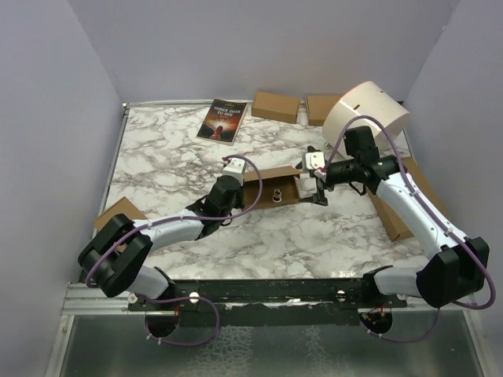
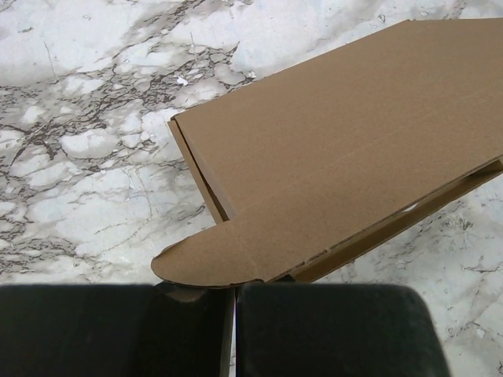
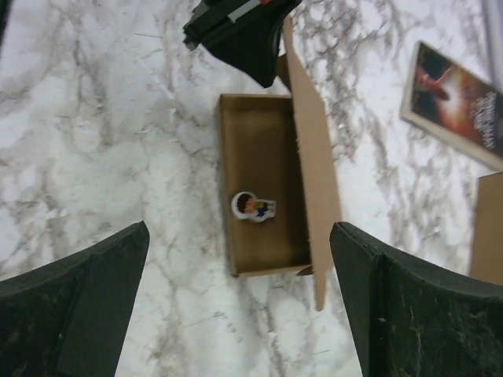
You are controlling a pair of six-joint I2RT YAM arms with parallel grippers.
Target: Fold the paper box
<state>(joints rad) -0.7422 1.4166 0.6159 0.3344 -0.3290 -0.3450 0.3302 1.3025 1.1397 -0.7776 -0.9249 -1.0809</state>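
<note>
At the left end of the paper box (image 1: 263, 188), which lies open on the marble table (image 1: 173, 157), the left gripper (image 2: 234, 292) is closed, seemingly pinching the lid's rounded tab (image 2: 206, 263). Over the box's right end, the right gripper (image 3: 240, 236) hangs with its fingers spread wide. Beyond the box lies a book (image 1: 222, 120).

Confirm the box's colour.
The box is plain brown cardboard, clearest in the left wrist view.
</note>
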